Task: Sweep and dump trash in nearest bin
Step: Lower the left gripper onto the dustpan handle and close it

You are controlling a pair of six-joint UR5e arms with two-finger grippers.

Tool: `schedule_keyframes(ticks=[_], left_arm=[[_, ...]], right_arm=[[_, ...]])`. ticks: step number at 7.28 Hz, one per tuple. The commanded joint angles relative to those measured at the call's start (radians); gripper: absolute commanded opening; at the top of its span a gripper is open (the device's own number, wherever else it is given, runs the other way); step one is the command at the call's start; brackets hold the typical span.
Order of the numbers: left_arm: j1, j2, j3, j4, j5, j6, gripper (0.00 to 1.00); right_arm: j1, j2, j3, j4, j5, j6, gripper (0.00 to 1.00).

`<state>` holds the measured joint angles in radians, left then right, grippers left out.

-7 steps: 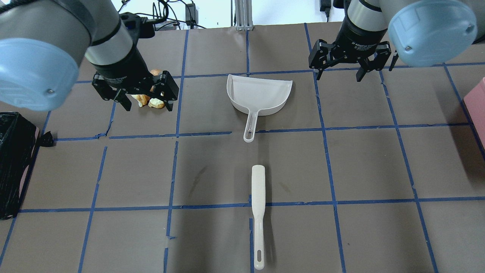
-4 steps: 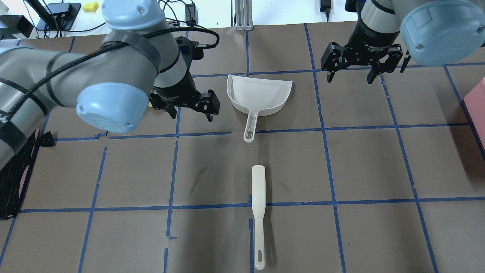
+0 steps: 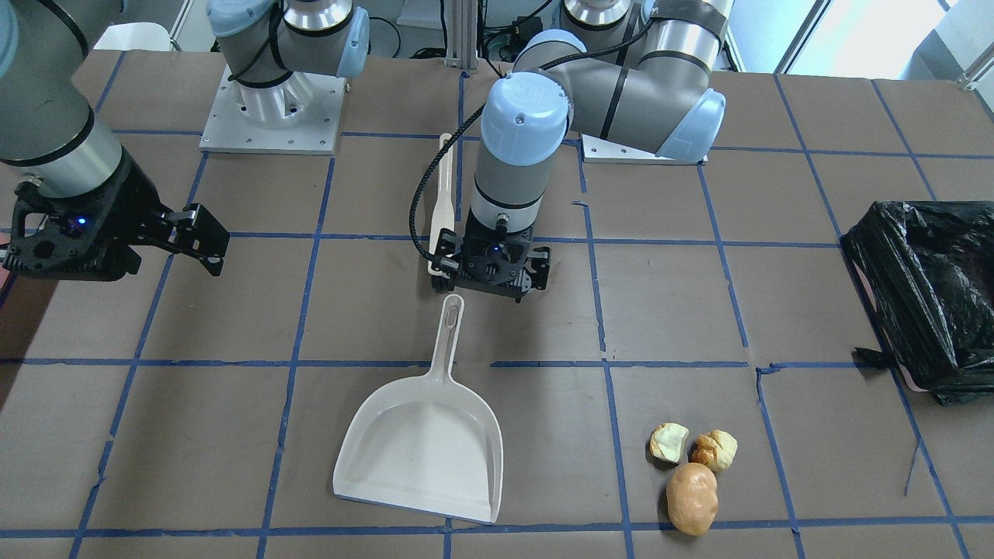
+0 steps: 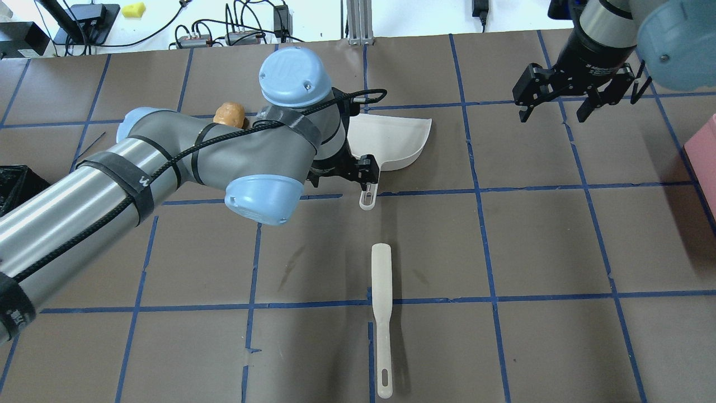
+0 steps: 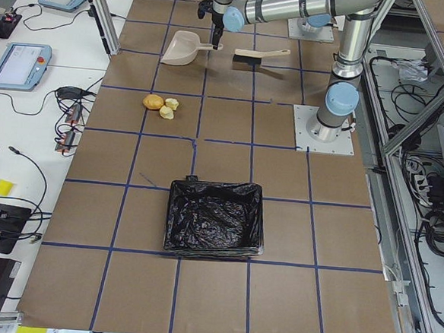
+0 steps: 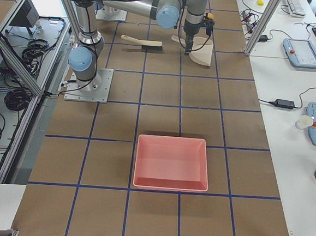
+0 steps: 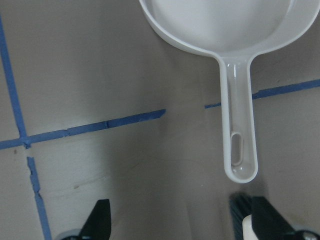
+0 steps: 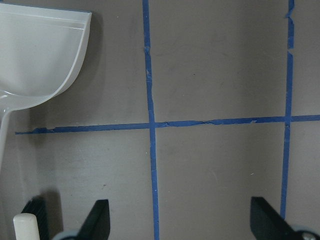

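The trash lies in a cluster: a tan-orange potato-shaped piece [image 3: 691, 497], a pale yellow chunk [image 3: 668, 442] and a golden-brown chunk [image 3: 714, 449]. In the overhead view only the potato piece [image 4: 229, 115] shows behind my left arm. The black-bagged bin [image 3: 893, 310] stands at the table's edge on my left side, and it also shows in the exterior left view [image 5: 176, 217]. My left gripper [image 3: 489, 273] [image 4: 340, 178] is open and empty, well above the handle end of the white dustpan [image 3: 419, 450] [image 7: 240, 165]. My right gripper [image 4: 554, 115] is open and empty over bare table.
A white brush [image 4: 381, 313] lies on the robot's side of the dustpan [image 4: 391, 140], in line with its handle. A pink tray [image 6: 172, 140] without a bag sits at the table's end on my right side. Blue tape lines grid the brown table.
My left arm has swung right, from over the trash to over the dustpan's handle. My right gripper has drifted right and a little farther from me. Both stay open.
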<state>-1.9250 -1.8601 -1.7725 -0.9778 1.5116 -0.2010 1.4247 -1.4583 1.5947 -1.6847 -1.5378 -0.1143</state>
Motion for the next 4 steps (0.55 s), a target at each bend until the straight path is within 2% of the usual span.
schedule_keyframes(ticks=[1, 4], left_arm=[[-0.037, -0.075, -0.002, 0.088, -0.033, -0.032, 1.00], [-0.074, -0.152, -0.001, 0.156, -0.028, -0.025, 0.98]], right_arm=[[-0.016, -0.005, 0.019, 0.000, 0.001, -0.015, 1.00], [-0.018, -0.004, 0.019, -0.001, 0.005, -0.013, 1.00]])
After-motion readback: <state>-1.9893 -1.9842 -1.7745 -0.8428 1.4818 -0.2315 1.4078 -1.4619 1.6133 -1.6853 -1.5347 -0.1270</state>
